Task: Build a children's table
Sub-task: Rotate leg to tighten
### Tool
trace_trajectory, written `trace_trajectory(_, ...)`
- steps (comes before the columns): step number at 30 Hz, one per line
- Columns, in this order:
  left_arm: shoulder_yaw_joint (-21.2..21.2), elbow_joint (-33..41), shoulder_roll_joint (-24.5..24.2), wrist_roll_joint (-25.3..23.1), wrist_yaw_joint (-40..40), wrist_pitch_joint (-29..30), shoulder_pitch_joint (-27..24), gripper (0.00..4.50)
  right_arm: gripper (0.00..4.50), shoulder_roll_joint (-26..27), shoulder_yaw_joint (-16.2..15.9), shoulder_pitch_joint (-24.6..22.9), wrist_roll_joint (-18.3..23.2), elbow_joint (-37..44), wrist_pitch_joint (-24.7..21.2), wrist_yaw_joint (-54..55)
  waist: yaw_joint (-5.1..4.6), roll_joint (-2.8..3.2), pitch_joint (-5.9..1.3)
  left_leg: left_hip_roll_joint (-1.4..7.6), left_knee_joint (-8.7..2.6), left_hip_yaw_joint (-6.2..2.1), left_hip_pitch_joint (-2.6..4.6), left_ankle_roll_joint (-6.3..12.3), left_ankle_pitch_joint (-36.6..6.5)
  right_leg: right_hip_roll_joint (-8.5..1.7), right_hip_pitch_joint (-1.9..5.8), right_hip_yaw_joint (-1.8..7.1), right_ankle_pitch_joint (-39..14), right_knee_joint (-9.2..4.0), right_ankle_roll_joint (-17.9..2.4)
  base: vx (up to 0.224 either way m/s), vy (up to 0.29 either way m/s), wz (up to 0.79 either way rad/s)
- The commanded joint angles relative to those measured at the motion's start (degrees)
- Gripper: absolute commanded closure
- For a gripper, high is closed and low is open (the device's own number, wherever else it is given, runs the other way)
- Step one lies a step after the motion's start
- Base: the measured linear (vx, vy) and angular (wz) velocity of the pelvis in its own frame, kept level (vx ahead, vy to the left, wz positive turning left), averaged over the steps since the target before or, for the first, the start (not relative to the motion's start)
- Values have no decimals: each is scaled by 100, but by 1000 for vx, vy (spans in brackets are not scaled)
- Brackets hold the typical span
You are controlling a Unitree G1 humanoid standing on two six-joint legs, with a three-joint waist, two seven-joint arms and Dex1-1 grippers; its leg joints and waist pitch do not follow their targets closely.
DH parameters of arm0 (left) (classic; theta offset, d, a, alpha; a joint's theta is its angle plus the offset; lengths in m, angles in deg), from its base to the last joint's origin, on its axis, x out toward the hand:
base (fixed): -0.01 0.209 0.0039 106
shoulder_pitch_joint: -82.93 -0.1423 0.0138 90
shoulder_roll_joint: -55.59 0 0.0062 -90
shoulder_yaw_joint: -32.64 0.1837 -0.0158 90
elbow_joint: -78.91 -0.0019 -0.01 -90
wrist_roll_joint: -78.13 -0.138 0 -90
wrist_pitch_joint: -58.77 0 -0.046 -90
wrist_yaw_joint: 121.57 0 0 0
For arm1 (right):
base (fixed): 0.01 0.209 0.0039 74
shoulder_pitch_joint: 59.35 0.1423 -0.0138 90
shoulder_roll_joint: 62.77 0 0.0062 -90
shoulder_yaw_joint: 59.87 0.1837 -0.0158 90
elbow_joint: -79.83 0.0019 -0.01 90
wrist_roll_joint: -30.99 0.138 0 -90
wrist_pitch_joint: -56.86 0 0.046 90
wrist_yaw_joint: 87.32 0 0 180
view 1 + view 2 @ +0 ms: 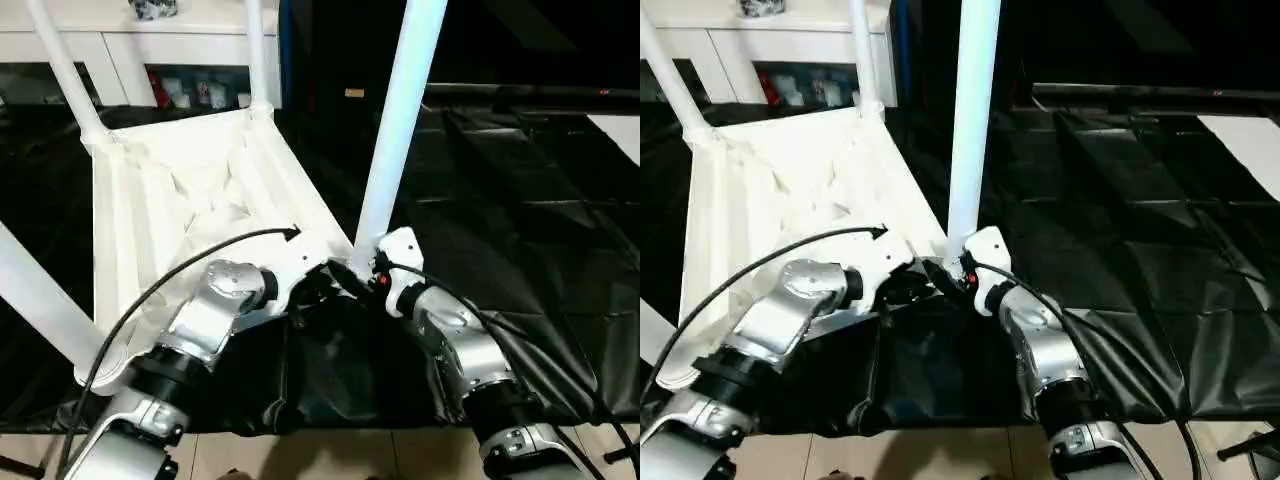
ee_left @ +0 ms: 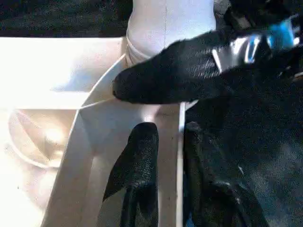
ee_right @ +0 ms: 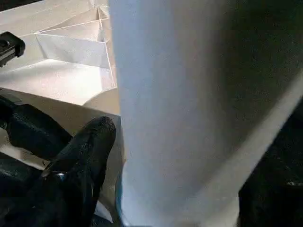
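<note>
The children's table lies upside down on a black sheet, its white tabletop (image 1: 170, 190) showing the ribbed underside. Legs stand in the two far corner sockets, and another leg (image 1: 30, 290) slants off at the near left. At the near right corner a tall leg (image 1: 400, 120) rises from its socket. My right gripper (image 1: 357, 275) is closed around this leg's base, one finger (image 3: 90, 151) beside the tube. My left gripper (image 2: 175, 175) is open astride the tabletop's rim next to that socket, with one finger (image 2: 137, 165) inside the rim and the other outside.
A white cabinet (image 1: 150, 40) stands just behind the tabletop's far edge. The crumpled black sheet (image 1: 520, 200) stretches to the right, with a white patch (image 1: 620, 130) at its far right. A black cable (image 1: 180, 270) loops over my left forearm. Light floor (image 1: 330, 455) shows at the near edge.
</note>
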Motion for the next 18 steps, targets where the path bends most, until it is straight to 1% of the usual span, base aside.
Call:
trace_trajectory(1,14,102,-177,-52,-36,104,-64,353,79,-54,-16,15,71,94,-10,-52,29,2,-344,106,-336,-49,15,210,-1180,-257,330,224,-915,-353,-1213,0,0,0)
trace_trajectory(3,62,186,-276,-38,-173,144,-85,353,79,-77,-16,33,71,78,-5,-65,26,9,-334,110,-344,-51,28,168,-1310,-261,315,228,-1177,-378,-1148,0,0,0)
trace_trajectory(5,88,236,-339,-33,-231,165,-107,353,79,-88,-15,40,68,71,-4,-72,25,16,-331,111,-351,-54,31,134,-1362,-258,308,229,-1275,-388,-1111,0,0,0)
trace_trajectory(6,103,272,-407,-9,-305,189,-137,353,79,-98,-12,48,63,66,-6,-80,27,24,-331,112,-352,-51,43,116,-1380,-252,296,230,-1276,-389,-1102,0,0,0)
trace_trajectory(10,101,307,-477,88,-401,224,-198,353,79,-123,-19,57,47,51,0,-84,34,23,-343,108,-345,-53,30,100,-1298,-248,313,230,-1061,-356,-1142,0,0,0)
trace_trajectory(11,79,309,-466,124,-391,223,-211,369,79,-128,-24,56,44,47,9,-84,36,24,-345,108,-343,-52,35,104,-1287,-247,311,230,-1032,-352,-1151,0,0,0)
trace_trajectory(13,51,312,-450,172,-381,231,-220,369,79,-134,-34,55,51,45,14,-90,44,24,-350,102,-334,-46,31,124,-1213,-243,316,231,-902,-339,-1190,0,0,0)
trace_trajectory(14,28,281,-432,183,-339,186,-214,389,79,-141,-45,53,53,42,19,-92,50,21,-356,100,-326,-43,32,138,-1176,-245,320,232,-835,-331,-1209,0,0,0)
trace_trajectory(18,-76,110,-340,301,-312,-11,-163,411,79,-175,-72,65,23,19,70,-122,73,26,-341,99,-332,-40,36,129,-1273,-245,311,231,-1026,-361,-1173,0,0,0)
